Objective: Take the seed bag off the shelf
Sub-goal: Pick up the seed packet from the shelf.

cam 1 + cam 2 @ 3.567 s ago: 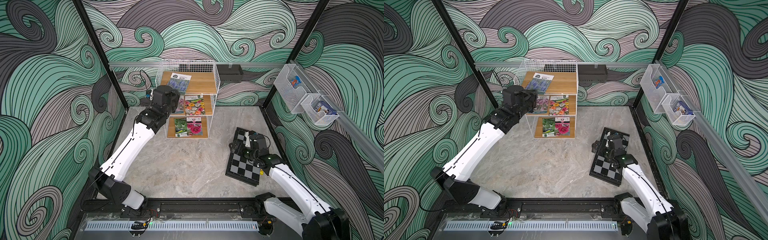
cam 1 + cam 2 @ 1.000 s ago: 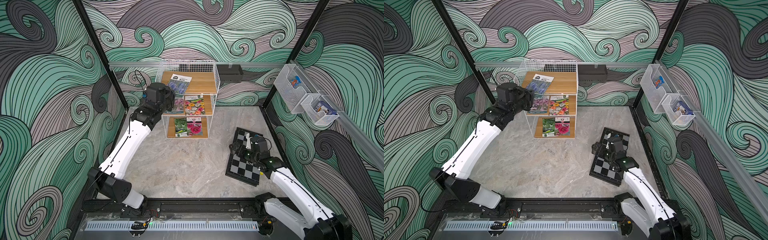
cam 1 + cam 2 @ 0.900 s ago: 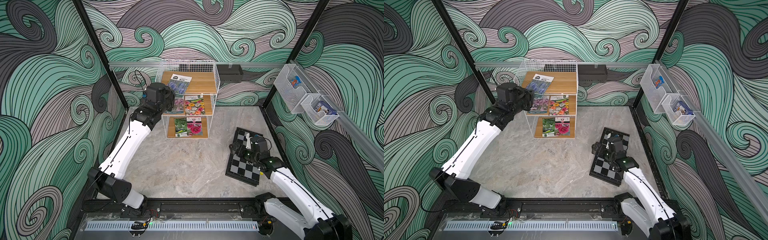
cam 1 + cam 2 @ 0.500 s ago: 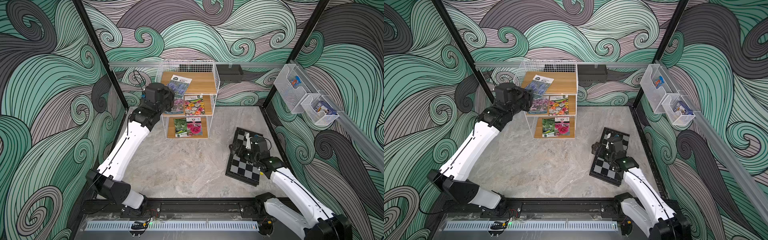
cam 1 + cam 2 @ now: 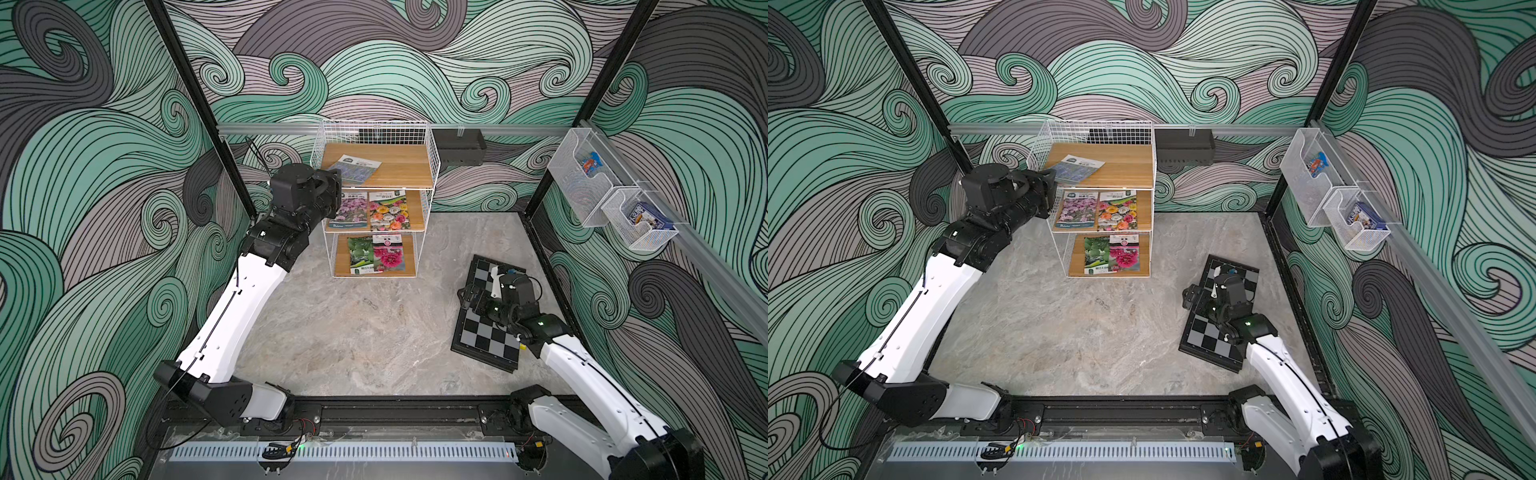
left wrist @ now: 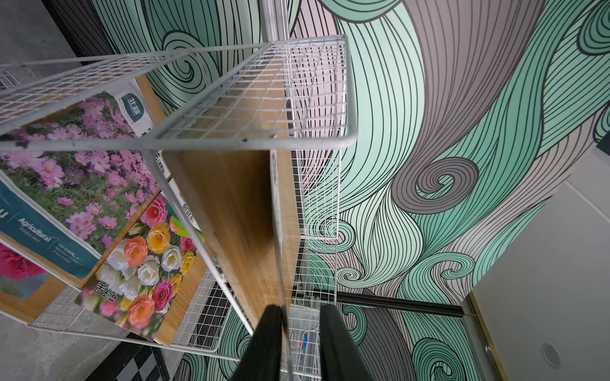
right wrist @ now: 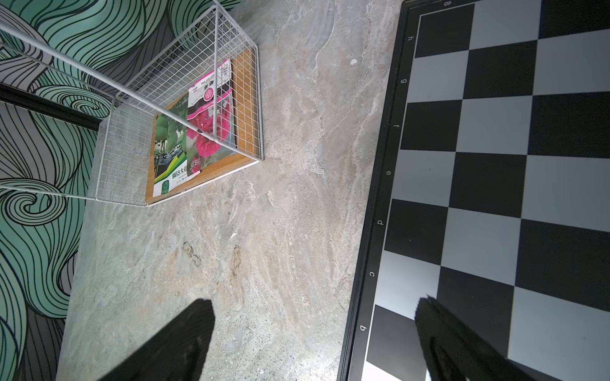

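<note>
The shelf [image 5: 432, 166] [image 5: 1152, 166] is a white wire rack with three wooden boards, standing at the back wall. A bluish seed bag [image 5: 355, 168] [image 5: 1075, 166] lies skewed on the top board, one corner toward the left edge. My left gripper [image 5: 334, 187] [image 5: 1052, 187] is at that left edge. In the left wrist view the seed bag's thin edge [image 6: 277, 231] runs between the jaws of the left gripper [image 6: 300, 306], against one finger, with a gap to the other. My right gripper [image 5: 469, 297] [image 7: 315, 301] hangs open and empty, low over the chessboard's edge.
Two flower bags [image 5: 351, 210] [image 5: 388, 210] lie on the middle board and two more [image 5: 361, 255] [image 5: 388, 253] on the bottom one. A chessboard [image 5: 486, 336] [image 7: 495, 165] lies on the floor at the right. White mesh bins [image 5: 582, 183] hang on the right wall.
Since the earliest frames my left gripper has risen slightly at the top board's left edge, and the top bag has turned a corner toward it. The right arm has barely moved.
</note>
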Controlling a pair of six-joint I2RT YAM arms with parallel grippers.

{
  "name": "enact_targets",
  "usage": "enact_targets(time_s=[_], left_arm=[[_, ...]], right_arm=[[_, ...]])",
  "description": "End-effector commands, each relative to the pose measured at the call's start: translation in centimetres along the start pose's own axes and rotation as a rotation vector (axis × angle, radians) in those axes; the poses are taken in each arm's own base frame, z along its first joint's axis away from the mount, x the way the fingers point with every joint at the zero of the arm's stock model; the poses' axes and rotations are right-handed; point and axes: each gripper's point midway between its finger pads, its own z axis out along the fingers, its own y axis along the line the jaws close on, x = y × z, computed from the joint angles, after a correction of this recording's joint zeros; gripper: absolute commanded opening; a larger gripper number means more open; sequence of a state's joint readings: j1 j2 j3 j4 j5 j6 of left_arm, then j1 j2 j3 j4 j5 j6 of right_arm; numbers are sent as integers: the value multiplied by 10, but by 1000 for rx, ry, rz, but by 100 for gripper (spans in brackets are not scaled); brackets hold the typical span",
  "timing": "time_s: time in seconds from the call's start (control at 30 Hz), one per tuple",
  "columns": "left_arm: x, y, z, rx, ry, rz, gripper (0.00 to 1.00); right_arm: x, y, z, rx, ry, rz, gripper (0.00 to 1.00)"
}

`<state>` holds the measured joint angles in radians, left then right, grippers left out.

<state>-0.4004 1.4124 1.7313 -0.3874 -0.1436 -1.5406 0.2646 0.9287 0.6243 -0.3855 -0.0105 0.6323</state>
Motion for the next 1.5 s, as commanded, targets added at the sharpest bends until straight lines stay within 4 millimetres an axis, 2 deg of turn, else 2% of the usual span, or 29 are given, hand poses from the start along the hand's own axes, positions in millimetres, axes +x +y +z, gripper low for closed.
enact_targets(time_s=[0.0, 0.07, 0.13, 0.17, 0.27, 0.43, 0.7, 0.8, 0.83, 0.87, 1.0, 1.23, 1.37, 1.47], left_arm=[[1, -3, 3, 19, 12, -3, 25], [1, 2, 5, 12, 13, -6, 25], [1, 4, 7, 9, 14, -8, 20], [3, 14, 18, -18, 16, -2, 16], [3, 17, 19, -27, 17, 7, 0], [3, 15, 18, -20, 24, 13, 0], [7, -7, 5, 29, 57, 59, 0], [8, -9, 5, 34, 71, 60, 0], [8, -20, -7, 69, 81, 57, 0], [9, -24, -10, 83, 92, 60, 0], [12, -36, -14, 123, 133, 60, 0], [16, -69, -27, 207, 196, 83, 0], [25, -80, -34, 241, 260, 66, 0], [33, -77, -43, 230, 311, 71, 0]], right_arm=[[5, -3, 1, 4, 0, -3, 99], [6, -4, 1, 5, 0, -1, 99], [6, -4, 0, 4, -1, -2, 99], [6, -4, 0, 3, 0, 0, 99], [6, -4, 0, 3, -1, 1, 99], [5, -3, -1, 3, -5, 2, 99], [3, -2, -3, -4, -15, 0, 99], [0, 1, -4, -9, -20, -3, 99], [-1, 2, -5, -12, -23, -4, 99], [-3, 4, -6, -15, -29, -5, 99], [-9, 7, -9, -22, -43, -15, 99], [-17, 14, -13, -33, -59, -23, 99], [-21, 17, -16, -40, -69, -32, 99], [-24, 19, -19, -42, -80, -46, 99]])
